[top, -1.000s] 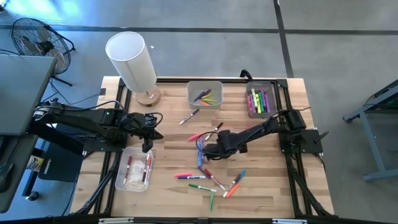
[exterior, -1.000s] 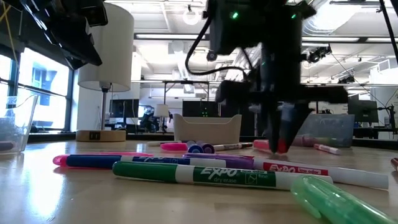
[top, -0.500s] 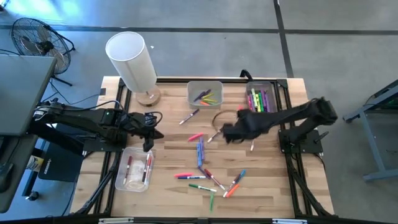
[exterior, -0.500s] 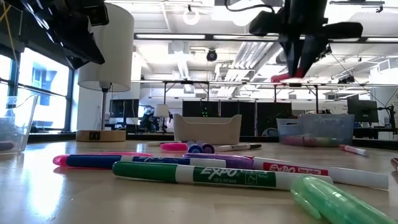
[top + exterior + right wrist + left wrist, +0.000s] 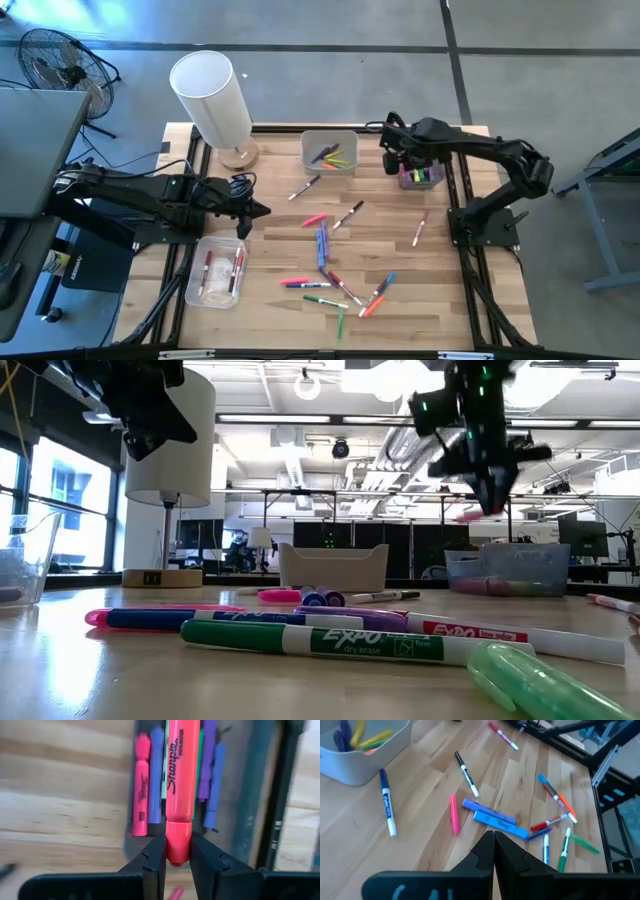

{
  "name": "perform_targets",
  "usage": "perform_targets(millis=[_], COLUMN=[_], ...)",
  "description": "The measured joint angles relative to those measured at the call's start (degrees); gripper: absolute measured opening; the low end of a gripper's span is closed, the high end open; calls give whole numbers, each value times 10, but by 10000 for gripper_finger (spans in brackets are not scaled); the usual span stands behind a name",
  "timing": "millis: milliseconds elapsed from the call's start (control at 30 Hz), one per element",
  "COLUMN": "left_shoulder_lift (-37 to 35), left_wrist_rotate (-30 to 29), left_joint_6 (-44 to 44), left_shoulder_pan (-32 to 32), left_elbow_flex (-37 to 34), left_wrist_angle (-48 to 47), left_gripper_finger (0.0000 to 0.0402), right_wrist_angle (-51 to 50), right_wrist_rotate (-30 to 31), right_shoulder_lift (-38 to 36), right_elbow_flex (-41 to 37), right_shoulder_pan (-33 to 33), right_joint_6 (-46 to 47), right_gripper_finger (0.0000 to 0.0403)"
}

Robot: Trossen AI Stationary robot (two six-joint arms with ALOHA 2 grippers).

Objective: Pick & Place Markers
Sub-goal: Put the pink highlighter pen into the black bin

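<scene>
A wooden table (image 5: 270, 300) seen from above holds three clear plastic bins, a white lamp (image 5: 212, 100) and a scatter of markers (image 5: 330, 280). The sorting looks partly done: a few markers already lie in the middle far bin (image 5: 330, 150), several highlighters fill the right far bin (image 5: 420, 165), and a couple of pens sit in the near left bin (image 5: 215, 272). Left to do, as far as can be judged, are more than a dozen pens loose on the wood, most clustered in the centre and near edge, with one off alone towards the right arm's base. The right gripper (image 5: 172, 851) hangs above the right far bin, its fingers (image 5: 155, 855) narrowly parted and clamped on the cap end of a pink highlighter (image 5: 180, 780) (the barrel reads Sharpie), which sticks out roughly level over the highlighters in that bin. The left gripper (image 5: 494, 845) waits over the table's left side, fingers pressed fully together and holding nothing.
</scene>
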Motion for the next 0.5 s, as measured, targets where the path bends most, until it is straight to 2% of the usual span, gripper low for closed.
perform_targets(millis=[133, 233, 367, 500], left_shoulder_lift=[0, 0, 6, 18], left_wrist_rotate=[-1, -1, -17, -24], left_joint_6=[-13, -13, -13, -13], left_shoulder_pan=[0, 0, 0, 0], left_elbow_flex=[0, 0, 0, -1], left_wrist_angle=[-3, -3, -1, -2], left_gripper_finger=[0, 0, 0, 2], right_wrist_angle=[82, 121, 129, 130], right_wrist_rotate=[-41, -36, -17, -24], right_shoulder_lift=[-3, -3, -3, -3], right_elbow_flex=[-78, -113, -132, -134], right_shoulder_pan=[-41, -50, -50, -50], right_joint_6=[-49, -70, -65, -65], right_gripper_finger=[57, 67, 86, 105])
